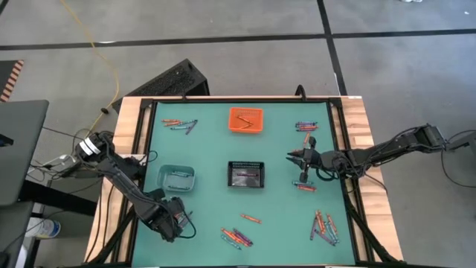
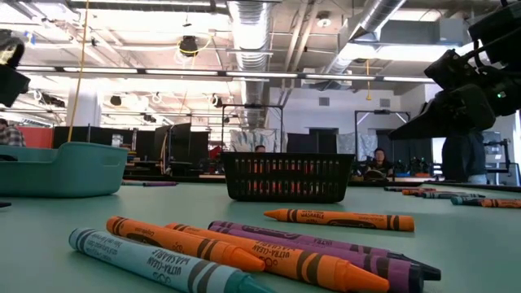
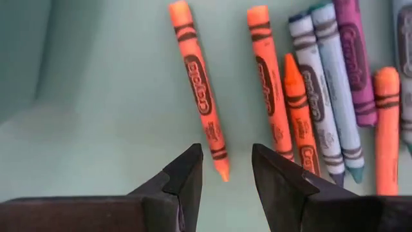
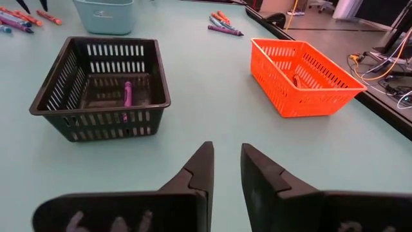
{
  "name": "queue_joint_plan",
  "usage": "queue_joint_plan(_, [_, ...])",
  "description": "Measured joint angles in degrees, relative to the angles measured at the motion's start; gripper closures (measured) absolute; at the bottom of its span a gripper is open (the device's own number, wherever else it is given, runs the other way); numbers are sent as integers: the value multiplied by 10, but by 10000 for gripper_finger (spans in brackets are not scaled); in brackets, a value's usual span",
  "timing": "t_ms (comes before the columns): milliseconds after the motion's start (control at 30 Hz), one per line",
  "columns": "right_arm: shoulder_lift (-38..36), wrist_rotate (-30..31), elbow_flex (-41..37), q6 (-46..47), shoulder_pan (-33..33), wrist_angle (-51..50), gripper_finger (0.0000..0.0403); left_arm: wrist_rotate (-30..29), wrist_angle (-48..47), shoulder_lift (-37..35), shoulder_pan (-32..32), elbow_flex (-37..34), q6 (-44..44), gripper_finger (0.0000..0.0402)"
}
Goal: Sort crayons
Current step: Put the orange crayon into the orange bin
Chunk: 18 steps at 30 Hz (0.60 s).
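Crayons lie in loose groups on the teal table: near the front middle (image 1: 236, 237), at the front right (image 1: 323, 227), at the far left (image 1: 181, 124) and at the far right (image 1: 306, 126). One orange crayon (image 1: 251, 218) lies alone. My left gripper (image 3: 225, 171) is open and points down over the table at the front left. An orange crayon (image 3: 198, 84) lies flat below it, its tip just ahead of the gap between the fingers. My right gripper (image 4: 225, 169) is open and holds nothing. It hovers right of the black bin (image 4: 100, 87).
An orange bin (image 1: 246, 120) stands at the far middle with two orange crayons (image 4: 297, 80) inside. The black bin (image 1: 246, 174) at the centre holds a purple crayon (image 4: 127, 93). A teal bin (image 1: 176, 178) stands left of it. A few more crayons lie by my right arm.
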Motion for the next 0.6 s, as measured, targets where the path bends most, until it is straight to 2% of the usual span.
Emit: queue_joint_plan(600, [0, -7, 0, 0, 0, 0, 329, -7, -21, -1, 20, 0, 14, 276])
